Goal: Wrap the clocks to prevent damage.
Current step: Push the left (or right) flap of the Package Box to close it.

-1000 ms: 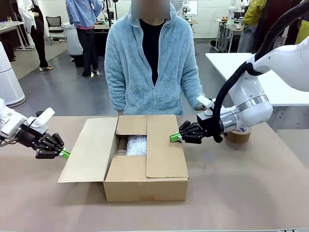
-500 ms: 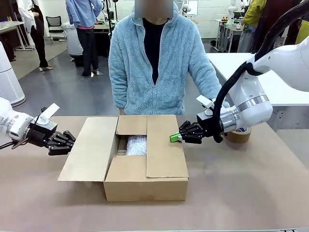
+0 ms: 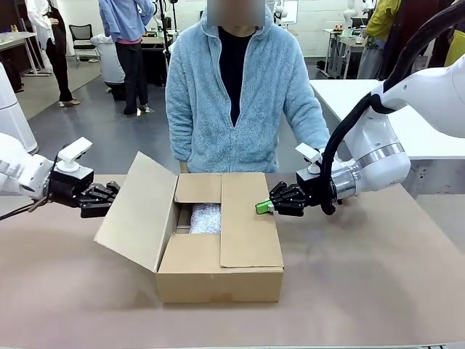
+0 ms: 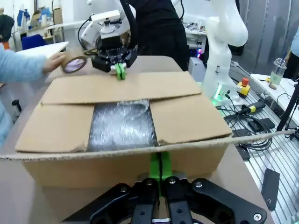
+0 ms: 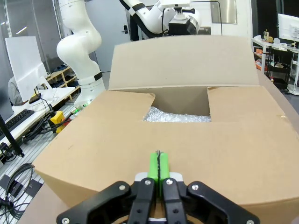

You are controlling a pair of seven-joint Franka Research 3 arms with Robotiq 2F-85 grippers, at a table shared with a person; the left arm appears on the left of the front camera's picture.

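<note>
Brown tabletop (image 3: 378,291), person in a blue fleece at the far side.

Left gripper (image 4: 160,163): green pads pressed together, nothing between them, tips at the outer face of the left flap (image 3: 138,211), which stands tilted up.

Right gripper (image 3: 263,207): pads pressed together, empty, tips on the flat right flap (image 3: 251,218).

Cardboard box (image 3: 218,285) sits between the arms.

Clocks (image 3: 205,218): bubble-wrapped bundle inside the box, visible through the gap between flaps.

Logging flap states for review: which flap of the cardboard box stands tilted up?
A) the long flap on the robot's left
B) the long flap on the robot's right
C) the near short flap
A: the left long flap slants upward at the shut left hand, while the right long flap lies flat over the box.
</note>
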